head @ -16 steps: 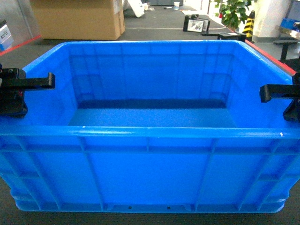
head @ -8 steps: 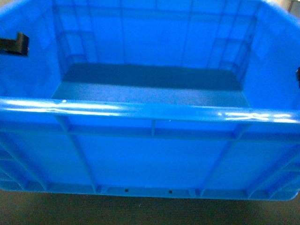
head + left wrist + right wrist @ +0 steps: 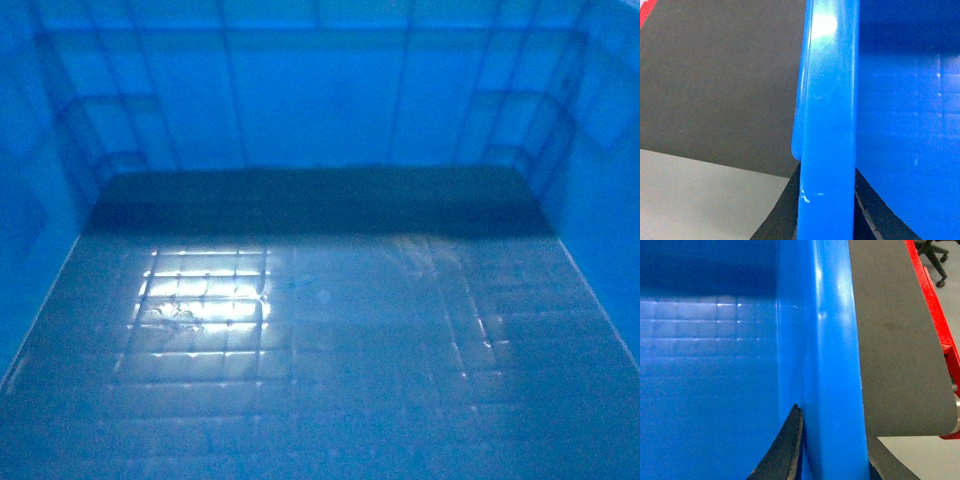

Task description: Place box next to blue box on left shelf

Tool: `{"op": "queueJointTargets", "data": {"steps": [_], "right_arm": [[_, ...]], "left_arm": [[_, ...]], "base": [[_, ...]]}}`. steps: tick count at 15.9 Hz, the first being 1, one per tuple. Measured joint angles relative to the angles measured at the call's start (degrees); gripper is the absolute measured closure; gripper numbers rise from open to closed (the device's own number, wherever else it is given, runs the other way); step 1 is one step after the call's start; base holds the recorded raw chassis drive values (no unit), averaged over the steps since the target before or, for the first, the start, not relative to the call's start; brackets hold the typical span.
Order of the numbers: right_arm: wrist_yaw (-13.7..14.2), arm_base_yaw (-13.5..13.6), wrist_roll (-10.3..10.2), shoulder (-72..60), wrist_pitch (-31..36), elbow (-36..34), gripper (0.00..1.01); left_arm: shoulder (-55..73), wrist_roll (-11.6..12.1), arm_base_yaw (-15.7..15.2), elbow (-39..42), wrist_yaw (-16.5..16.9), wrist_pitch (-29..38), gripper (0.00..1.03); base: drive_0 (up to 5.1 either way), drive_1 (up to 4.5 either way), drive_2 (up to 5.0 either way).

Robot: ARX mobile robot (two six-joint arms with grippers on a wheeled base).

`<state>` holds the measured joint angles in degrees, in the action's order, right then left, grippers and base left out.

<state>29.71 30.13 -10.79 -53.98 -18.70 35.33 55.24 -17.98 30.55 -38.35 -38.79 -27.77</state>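
Head view: box fills the frame, grid floor lit at left. Left wrist view: left gripper pinches the box rim, lower centre; dark floor at left. Right wrist view: right gripper clamps the rim at bottom; red strip at right edge.

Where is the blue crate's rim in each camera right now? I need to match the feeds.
Head: rim out of frame; only the crate interior shows.
Left wrist: rim runs vertically at centre, between black fingers.
Right wrist: rim vertical, right of centre.
Shared landmark: grid-patterned floor.
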Motion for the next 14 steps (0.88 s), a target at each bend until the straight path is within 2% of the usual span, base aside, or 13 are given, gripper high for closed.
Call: {"op": "queueJointTargets", "data": {"steps": [1,2,4,14], "right_arm": [[1.07,0.66,0.15,1.99,0.7,-0.09,0.84],[2.97,1.57,1.95,2.64,4.11,-0.09,0.84],[3.52,1.7,3.45,3.5,5.88,0.07,0.84],[3.45,1.73,3.45,3.08,4.96,0.04,0.84]], "left_arm": [[-2.49,0.2,0.61,0.55,-1.75,0.76,0.89],[-3.91,1.49,0.9,1.36,-3.15,4.2,0.89],[-4.7,1.68,1.33,1.33,-4.35,5.51,0.89],[-4.09,1.55,1.36,1.44,-4.22,4.66,0.89]], "base": [[0.0,0.0,0.0],[0.0,0.0,0.0],[0.0,0.0,0.0],[0.0,0.0,0.0]]}}
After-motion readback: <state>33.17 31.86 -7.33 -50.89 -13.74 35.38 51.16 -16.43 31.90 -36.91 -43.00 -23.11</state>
